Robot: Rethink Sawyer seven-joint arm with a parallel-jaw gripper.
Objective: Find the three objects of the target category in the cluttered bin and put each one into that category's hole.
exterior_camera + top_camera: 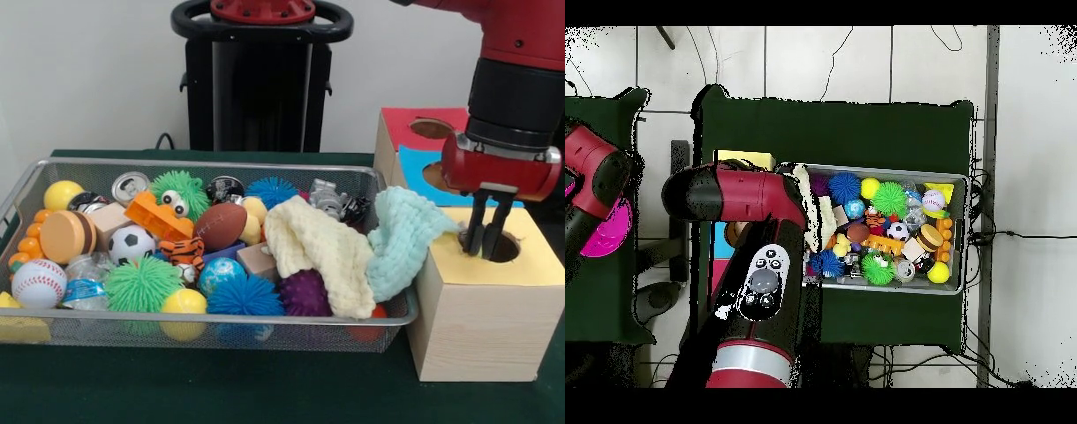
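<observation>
Front view: gripper hangs over the round hole in the yellow-topped wooden box, fingers close together, tips at the rim, nothing visibly held. Looks like the drop step. Mesh bin sits just left, full of balls and two cloths.

Overhead view: arm hides box and gripper. Next move probably calls for returning to the bin; target category unclear.

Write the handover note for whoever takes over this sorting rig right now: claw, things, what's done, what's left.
Claw: at the hole in the yellow-topped box, fingers close together, nothing visible between them.
Wire bin: still packed with balls, toys and two cloths; the pale blue one drapes over the rim onto the box.
Done: cannot tell what has gone in.
Left: find the remaining target items and drop them in.
</observation>
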